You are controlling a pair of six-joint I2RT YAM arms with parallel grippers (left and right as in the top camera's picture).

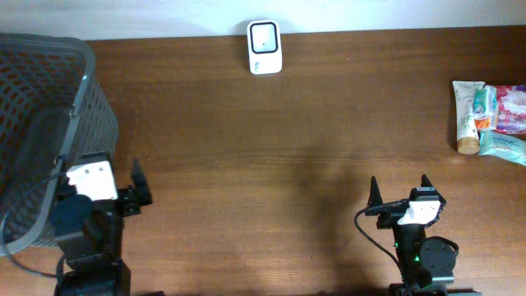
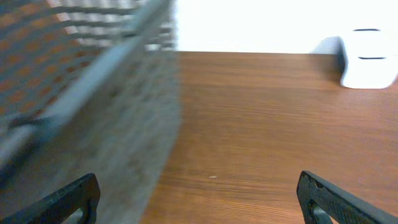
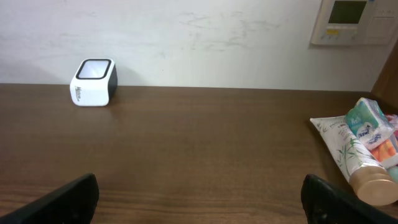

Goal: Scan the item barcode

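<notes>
Overhead, table (image 1: 271, 140): dark brown wood, smooth, with the grain running side to side.
Overhead, basket (image 1: 80, 90): grey plastic mesh with a thick rounded rim, at the left edge. Its inside is in shade, so I cannot tell what it holds.
Overhead, scanner (image 1: 265, 47): small white rounded box with a dark window on top, at the far edge near the middle.
Overhead, tube (image 1: 468, 115): soft and white with a tan end, lying flat at the far right, tan end toward the robot.
Overhead, packets (image 1: 503, 119): glossy pink and teal wrappers, touching the tube on its right.
Overhead, right gripper (image 1: 399, 184): black fingers spread wide with nothing between them, over bare wood, well apart from the tube and packets.
Left wrist, left gripper (image 2: 199, 196): two black fingertips at the lower corners, wide apart and empty.
Left wrist, basket: blurred mesh side just beside the left finger.
Left wrist, scanner: blurred white block at the far right, against the pale wall (image 2: 249, 25).
Right wrist, right gripper: dark tips at the lower corners, wide and empty.
Right wrist, scanner: rounded white cube with a dark side and a glassy top, far left by the wall.
Right wrist, tube: green leaf print and a round tan end, at the right edge, with the packets against it.
Right wrist, wall panel (image 3: 351, 22): white plastic with a small dark screen, upper right.
</notes>
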